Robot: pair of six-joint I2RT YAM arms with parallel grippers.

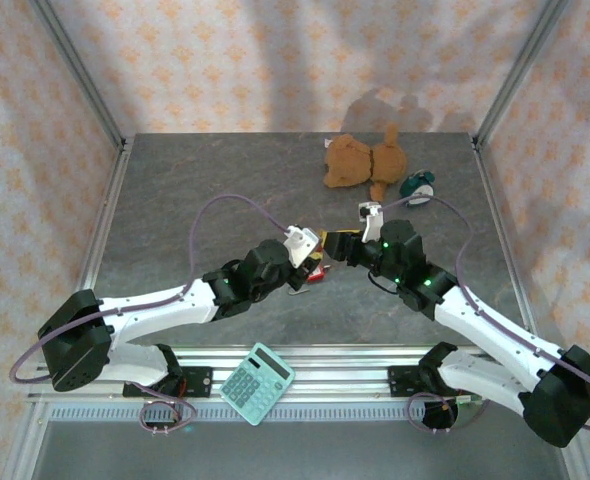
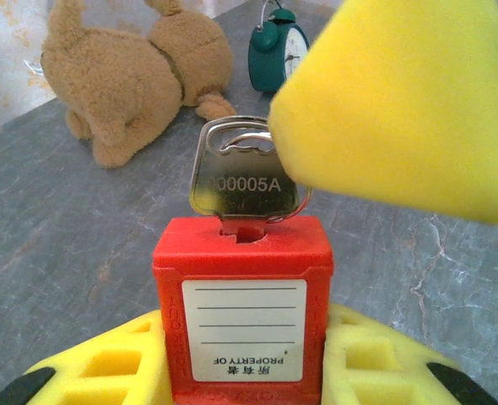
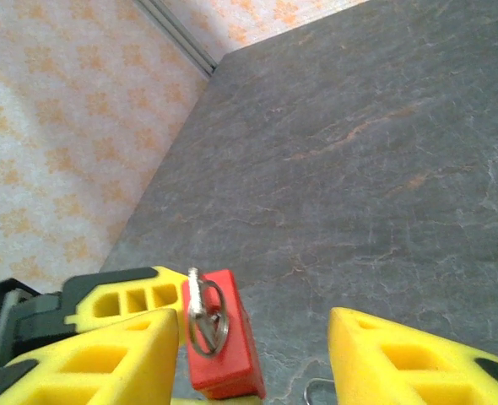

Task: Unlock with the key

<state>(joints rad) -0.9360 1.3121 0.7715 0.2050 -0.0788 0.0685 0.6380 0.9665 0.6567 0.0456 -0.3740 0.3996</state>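
Left wrist: red padlock w/ key seated in its keyhole.

free: table left, rear-left | blocked: padlock centre; plush toy, alarm clock rear-right; calculator near edge

The padlock reads bright red, its label white with black print. The key gleams silver. The pads show yellow. The worktop is grey, marble-veined with faint rust streaks; plush toy brown, clock teal, calculator mint, walls cream with an orange floral repeat.
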